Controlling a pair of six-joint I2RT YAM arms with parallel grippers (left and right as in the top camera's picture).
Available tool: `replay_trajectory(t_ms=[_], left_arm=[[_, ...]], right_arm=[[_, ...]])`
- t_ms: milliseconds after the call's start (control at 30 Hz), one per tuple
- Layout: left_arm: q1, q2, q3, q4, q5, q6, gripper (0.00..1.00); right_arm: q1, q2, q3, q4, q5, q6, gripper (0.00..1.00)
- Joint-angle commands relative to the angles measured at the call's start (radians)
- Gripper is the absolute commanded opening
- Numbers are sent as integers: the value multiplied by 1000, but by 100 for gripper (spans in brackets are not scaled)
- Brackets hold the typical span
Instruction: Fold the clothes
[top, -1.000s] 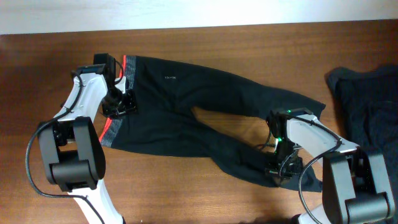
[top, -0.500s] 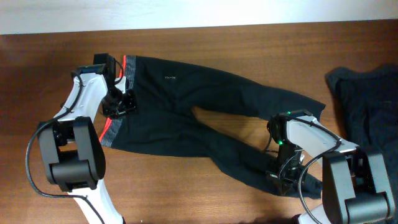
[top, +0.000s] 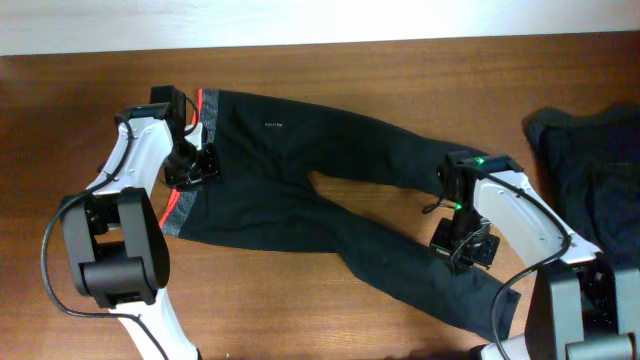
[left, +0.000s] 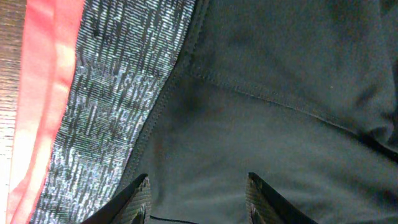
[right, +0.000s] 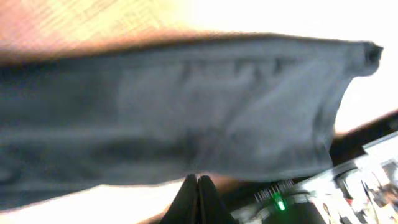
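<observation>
- The trousers (top: 290, 170) lie spread on the tabletop (top: 300, 310). The waistband (left: 106, 106) is at the left and both legs run off to the right.
- The two legs are splayed apart with bare wood between them, so no fold looks made yet. The step in hand seems to be the first one: bringing one leg onto the other.
- The left end effector (left: 198, 202) hovers just over the fabric beside the waistband, fingers apart and gripping nothing.
- The right end effector (top: 462, 245) sits at the lower leg (top: 400, 265), fingers pressed together. The blurred wrist view does not show whether they pinch a bit of cloth.
- A separate dark heap of garments (top: 590, 170) lies at the far right, apart from the trousers.
- The next move likely calls for a sure hold on the lower leg, then carrying it up onto the upper leg (top: 420, 160) while the waistband end stays put.
</observation>
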Motion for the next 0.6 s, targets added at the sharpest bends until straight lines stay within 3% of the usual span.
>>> replay_trajectory(t_ms=[0,367,567], left_arm=[[3,-32,14,-1,11,-5,49],[3,-32,14,2,11,-5,49],[3,-32,14,2,11,-5,49]], right_arm=[[-7,-10,-42,40,32,23,4],[-18,-9,-178,163,45,38,4],[-126,24,-214,234,43,37,4]])
